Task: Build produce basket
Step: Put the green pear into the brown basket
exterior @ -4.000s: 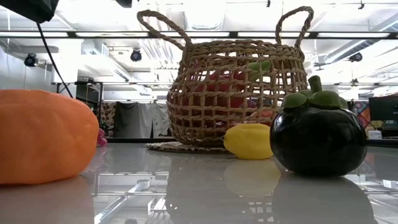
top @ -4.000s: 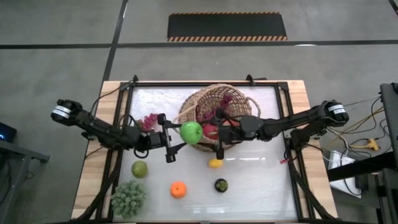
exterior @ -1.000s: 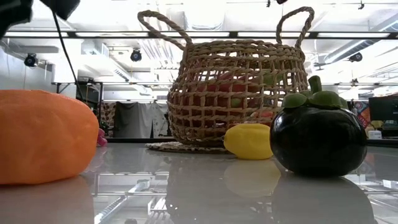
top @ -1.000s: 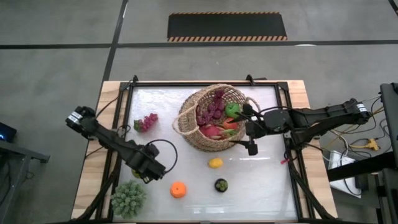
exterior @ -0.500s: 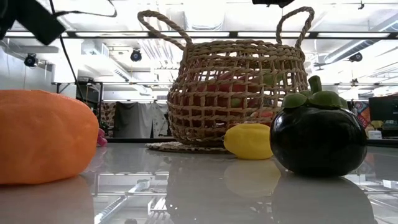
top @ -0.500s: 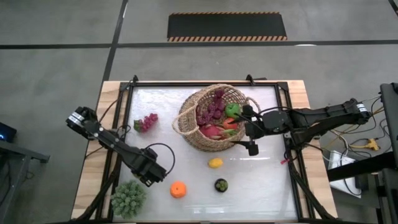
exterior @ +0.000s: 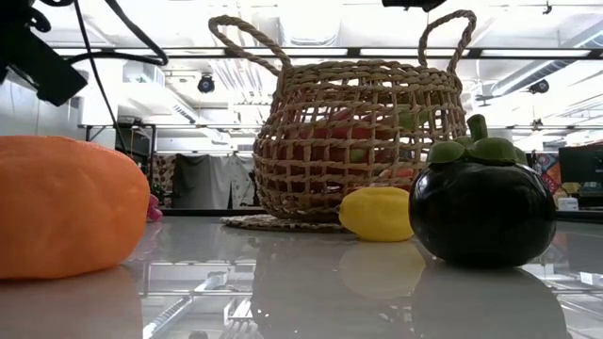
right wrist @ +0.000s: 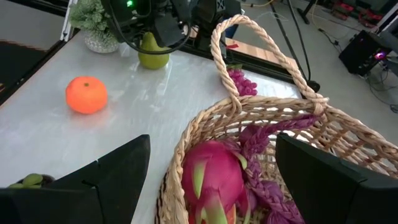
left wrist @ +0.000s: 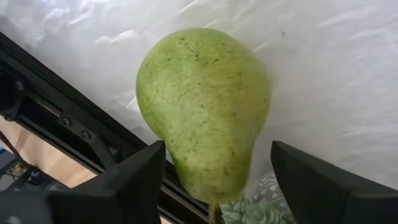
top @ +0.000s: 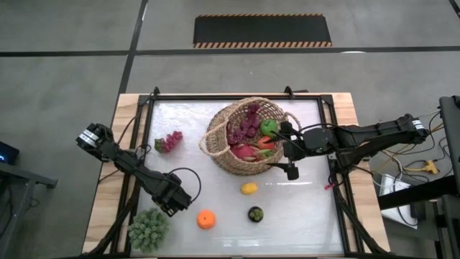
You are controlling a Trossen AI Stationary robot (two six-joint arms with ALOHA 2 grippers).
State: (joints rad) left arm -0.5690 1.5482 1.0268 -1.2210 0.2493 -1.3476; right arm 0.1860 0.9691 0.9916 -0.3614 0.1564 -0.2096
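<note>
Table (top: 309, 216) | basket (top: 219, 140): grapes (top: 246, 122), dragon fruit (right wrist: 211, 177) | left fingers (left wrist: 140, 180) spread round pear (left wrist: 205, 112) | right fingers (right wrist: 118, 171) spread

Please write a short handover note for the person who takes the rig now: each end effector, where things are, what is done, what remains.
Left end effector: open, fingers either side of the green pear near the table's front-left; not gripped.
Right end effector: open, empty, at the basket rim.
Done: grapes, a green apple and red pieces are in the basket.
Left: pear, orange, lemon, dark fruit, second grape bunch.
</note>
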